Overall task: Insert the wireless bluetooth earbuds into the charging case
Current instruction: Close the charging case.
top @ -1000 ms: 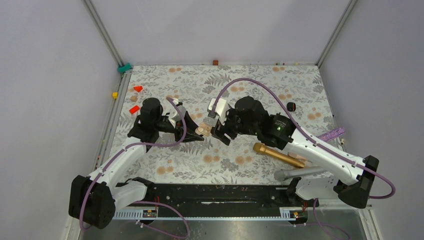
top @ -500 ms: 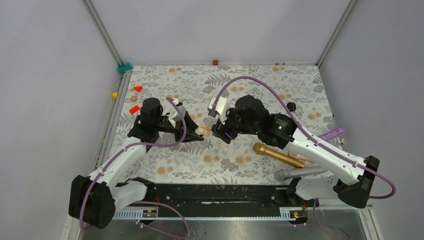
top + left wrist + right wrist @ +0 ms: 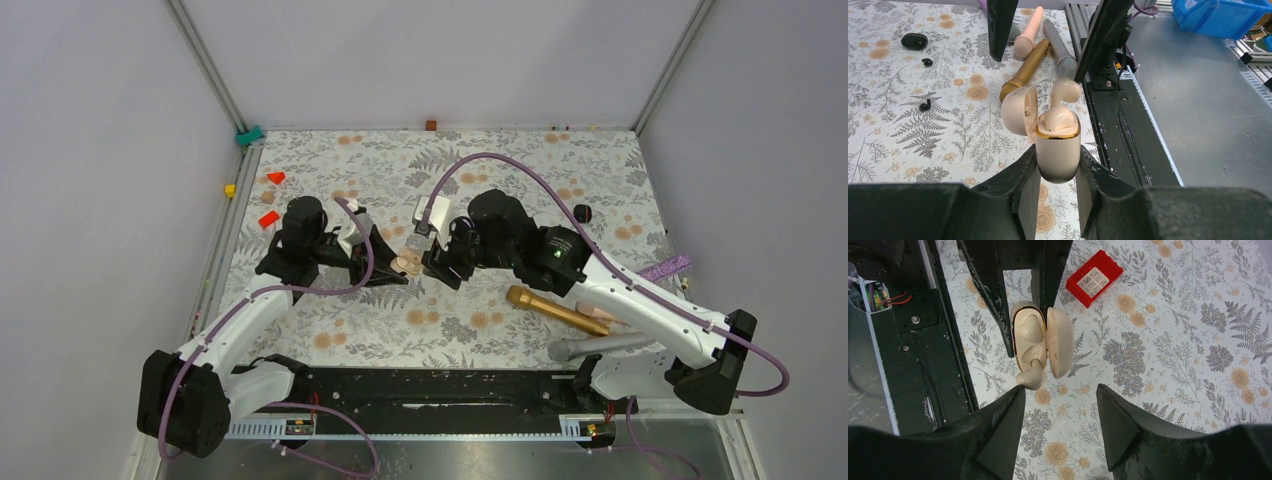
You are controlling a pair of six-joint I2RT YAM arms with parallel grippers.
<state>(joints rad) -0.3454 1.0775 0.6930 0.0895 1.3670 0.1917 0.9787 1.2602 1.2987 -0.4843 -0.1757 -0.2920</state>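
My left gripper (image 3: 1058, 176) is shut on the cream charging case (image 3: 1058, 150) and holds it on its side with its lid (image 3: 1019, 110) open. One pale earbud (image 3: 1058, 119) sits in the case. A second pale earbud (image 3: 1066, 90) sticks out of it, half in. My right gripper (image 3: 1059, 390) is open, right in front of the case (image 3: 1029, 335); its left fingertip (image 3: 1018, 392) is at the protruding earbud (image 3: 1030, 378). In the top view the two grippers (image 3: 395, 265) (image 3: 436, 262) meet over mid-table. Two black earbuds (image 3: 926, 62) (image 3: 924, 105) lie on the cloth.
A gold microphone (image 3: 555, 310), a pink one (image 3: 597, 321) and a grey one (image 3: 600, 347) lie at the front right. A black case (image 3: 582, 213) lies behind the right arm. A red box (image 3: 1094, 277) and orange-red bits (image 3: 276, 177) (image 3: 268, 219) lie at the left.
My right gripper has crept a little to the left, closer to the case. The left gripper holds the case still.
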